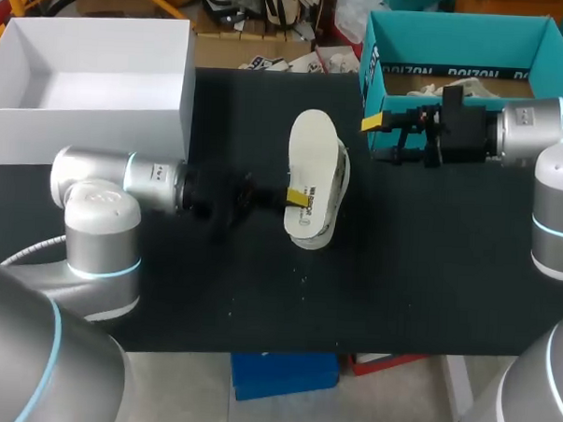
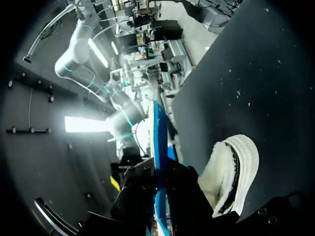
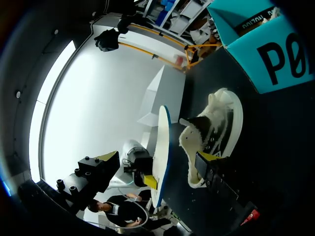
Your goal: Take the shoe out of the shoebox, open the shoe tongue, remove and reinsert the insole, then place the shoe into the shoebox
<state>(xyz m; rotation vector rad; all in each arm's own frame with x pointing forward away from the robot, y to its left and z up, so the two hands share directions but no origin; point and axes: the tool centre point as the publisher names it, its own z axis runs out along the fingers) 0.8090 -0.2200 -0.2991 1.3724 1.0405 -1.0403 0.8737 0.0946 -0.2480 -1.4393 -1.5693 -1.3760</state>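
Note:
A white shoe (image 1: 331,190) stands upright mid-table. The pale insole (image 1: 312,154) is held flat above it, out of the shoe. My left gripper (image 1: 297,199) comes in from the left and is shut on the insole's near end. Its wrist view has the insole (image 2: 160,147) edge-on as a blue strip between the dark fingers, with the shoe (image 2: 232,169) beside it. My right gripper (image 1: 378,133) hovers open, to the shoe's right, in front of the teal shoebox (image 1: 457,50). Ahead of the right gripper (image 3: 157,164) are the insole (image 3: 160,142) and shoe (image 3: 219,123).
A white open box (image 1: 91,81) stands at the back left of the black table (image 1: 259,294). The teal shoebox (image 3: 280,56) at the back right holds some pale paper or cloth. White specks dot the table's front.

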